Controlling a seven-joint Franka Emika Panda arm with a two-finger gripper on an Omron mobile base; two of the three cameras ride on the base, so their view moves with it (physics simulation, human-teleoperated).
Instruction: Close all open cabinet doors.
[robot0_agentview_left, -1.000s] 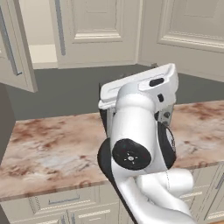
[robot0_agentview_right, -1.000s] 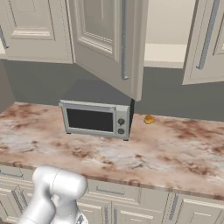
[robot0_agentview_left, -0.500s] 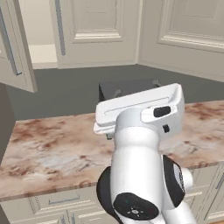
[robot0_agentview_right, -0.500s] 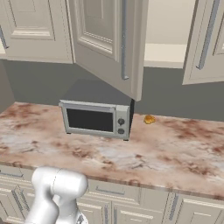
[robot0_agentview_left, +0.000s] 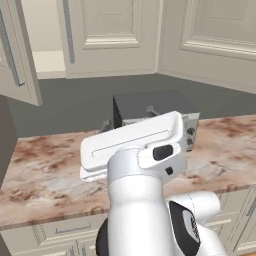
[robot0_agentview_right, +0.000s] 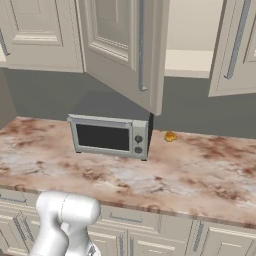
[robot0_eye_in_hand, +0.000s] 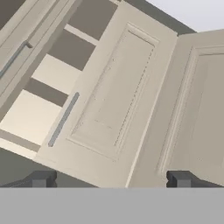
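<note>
Approach step: fingers (robot0_eye_in_hand: 111, 179) apart, empty, aimed up at the open cabinet door (robot0_eye_in_hand: 109, 105) w/ bar handle (robot0_eye_in_hand: 63, 119); next, reach its face & push shut.

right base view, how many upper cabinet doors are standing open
2. One open door swings out above the microwave, left of the exposed shelf. The other hangs ajar at the right edge. More doors may lie outside the picture.

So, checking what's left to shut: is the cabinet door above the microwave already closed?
No, the cabinet door swings out over the microwave, leaving the shelf behind it exposed.
</note>
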